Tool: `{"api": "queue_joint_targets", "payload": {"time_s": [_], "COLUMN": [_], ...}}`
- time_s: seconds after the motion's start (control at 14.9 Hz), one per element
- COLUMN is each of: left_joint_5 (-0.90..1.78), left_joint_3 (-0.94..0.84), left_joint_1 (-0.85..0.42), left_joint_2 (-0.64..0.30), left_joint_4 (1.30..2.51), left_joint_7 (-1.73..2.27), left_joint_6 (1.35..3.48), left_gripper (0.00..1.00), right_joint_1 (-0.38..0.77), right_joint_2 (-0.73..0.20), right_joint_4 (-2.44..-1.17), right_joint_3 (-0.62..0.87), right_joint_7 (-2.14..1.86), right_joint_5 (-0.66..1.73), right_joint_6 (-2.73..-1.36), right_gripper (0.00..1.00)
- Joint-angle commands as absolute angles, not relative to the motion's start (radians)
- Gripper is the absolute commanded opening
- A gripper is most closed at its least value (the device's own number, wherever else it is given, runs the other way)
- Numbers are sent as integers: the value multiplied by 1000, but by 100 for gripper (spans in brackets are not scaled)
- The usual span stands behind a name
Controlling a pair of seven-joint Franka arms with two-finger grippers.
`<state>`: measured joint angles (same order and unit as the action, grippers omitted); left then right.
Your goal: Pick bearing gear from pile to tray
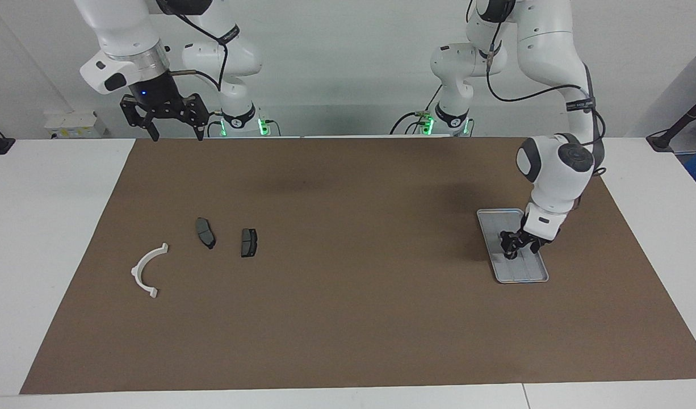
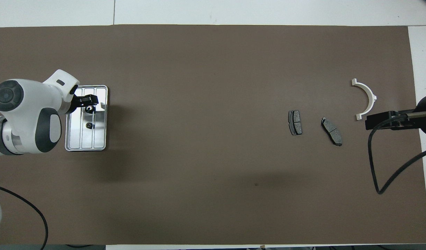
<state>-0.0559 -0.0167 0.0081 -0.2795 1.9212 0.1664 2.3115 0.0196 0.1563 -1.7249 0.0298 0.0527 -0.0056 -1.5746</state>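
Gears (image 2: pixel 89 117) (two, small) on tray (image 2: pixel 101 140), left tool (image 1: pixel 515 250) above.

Silver tray (image 2: pixel 102 139) lies flat at the left arm's end of the mat, two small black round parts (image 2: pixel 89 109) in it. White curved bracket (image 1: pixel 147 270) and two dark grey pads (image 1: pixel 248 242) lie scattered at the right arm's end.

White wall (image 1: pixel 336 68), white table (image 1: pixel 41 227)
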Motion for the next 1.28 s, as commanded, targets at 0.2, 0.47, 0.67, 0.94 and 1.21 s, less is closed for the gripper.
{"api": "queue_joint_targets", "payload": {"time_s": [0.2,0.47,0.67,0.94,1.21], "left_joint_5": [-11,8,8,5,5], "left_joint_3": [-9,-15,-14,-12,-12], "left_joint_1": [11,8,8,9,15], "left_joint_2": [-158,-20,72,115,209], "left_joint_4": [1685,1657,1675,1698,1871], "left_joint_7": [144,146,137,117,97], "left_joint_6": [2079,2021,1800,1582,1621], "left_gripper": [100,100,100,100,100], "right_joint_1": [5,3,3,3,2], "right_joint_2": [164,164,167,167,167], "right_joint_4": [-1727,-1726,-1726,-1726,-1726], "right_joint_3": [35,35,34,32,28], "right_joint_7": [29,29,29,28,28], "right_joint_5": [21,21,21,21,21], "right_joint_6": [-1582,-1582,-1582,-1580,-1577], "right_gripper": [100,100,100,100,100]}}
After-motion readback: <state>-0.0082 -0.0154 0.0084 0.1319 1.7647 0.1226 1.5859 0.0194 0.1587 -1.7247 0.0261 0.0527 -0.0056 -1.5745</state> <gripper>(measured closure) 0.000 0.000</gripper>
